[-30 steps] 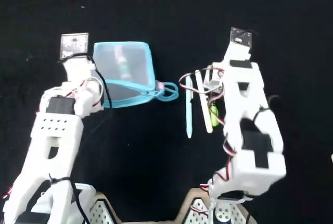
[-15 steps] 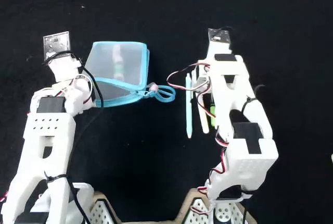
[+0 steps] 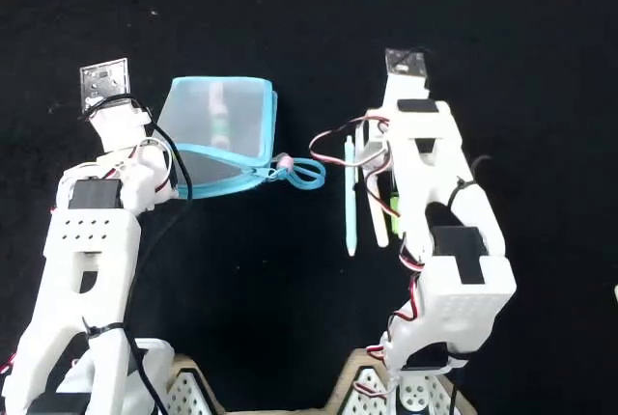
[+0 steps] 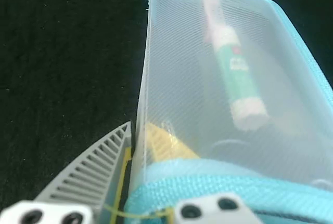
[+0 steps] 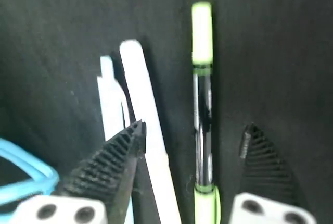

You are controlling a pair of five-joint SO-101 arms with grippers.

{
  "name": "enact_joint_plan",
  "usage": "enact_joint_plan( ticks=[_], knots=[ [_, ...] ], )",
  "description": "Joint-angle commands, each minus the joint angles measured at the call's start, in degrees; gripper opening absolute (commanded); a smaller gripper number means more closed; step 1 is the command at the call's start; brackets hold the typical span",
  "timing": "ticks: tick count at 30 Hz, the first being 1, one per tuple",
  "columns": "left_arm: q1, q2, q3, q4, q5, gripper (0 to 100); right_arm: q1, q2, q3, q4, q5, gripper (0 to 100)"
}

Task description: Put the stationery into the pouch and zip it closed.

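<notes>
A translucent pouch [image 3: 220,130] with a teal zipper edge lies left of centre, with a green glue stick [image 4: 234,73] inside it. My left gripper [image 3: 174,180] is shut on the pouch's near corner. In the left wrist view the pouch wall [image 4: 208,130] sits pinched in my left gripper [image 4: 139,130]. A light blue pen [image 3: 350,198], a white pen [image 3: 372,198] and a green-capped pen [image 3: 394,205] lie side by side on the mat. My right gripper [image 5: 193,130] hangs open over them and straddles the green-capped pen [image 5: 202,94], with the white pen [image 5: 148,130] by one finger.
The pouch's teal zipper pull loop [image 3: 307,174] points toward the pens and shows near my right gripper [image 5: 26,177]. The black mat [image 3: 261,299] covers the table. Both arm bases stand at the near edge.
Within the last second both arms shifted left. The pouch moved left and tilted with my left gripper, and my right gripper came over the pens. Nothing has changed in the last half second.
</notes>
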Motion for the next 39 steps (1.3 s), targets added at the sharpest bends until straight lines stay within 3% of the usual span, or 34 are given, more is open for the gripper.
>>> enact_joint_plan(
  ticks=[1,13,19,36,39],
  knots=[
    [-2.1,1.0,0.5,0.4,1.2,3,0.7,-0.3,-5.1,-5.2,0.5,27.6],
    [0.2,1.0,0.8,0.4,1.2,3,1.9,7.9,-4.1,-17.8,0.5,26.0],
    [1.1,0.8,1.6,0.2,1.1,3,3.8,9.2,-9.8,-10.2,0.5,0.6],
    [1.2,0.8,1.5,0.1,1.0,3,4.5,-3.7,-6.7,6.2,0.5,1.1],
    [1.2,0.8,1.5,0.1,1.0,3,5.0,-4.7,-6.9,8.4,3.7,1.3]
  ],
)
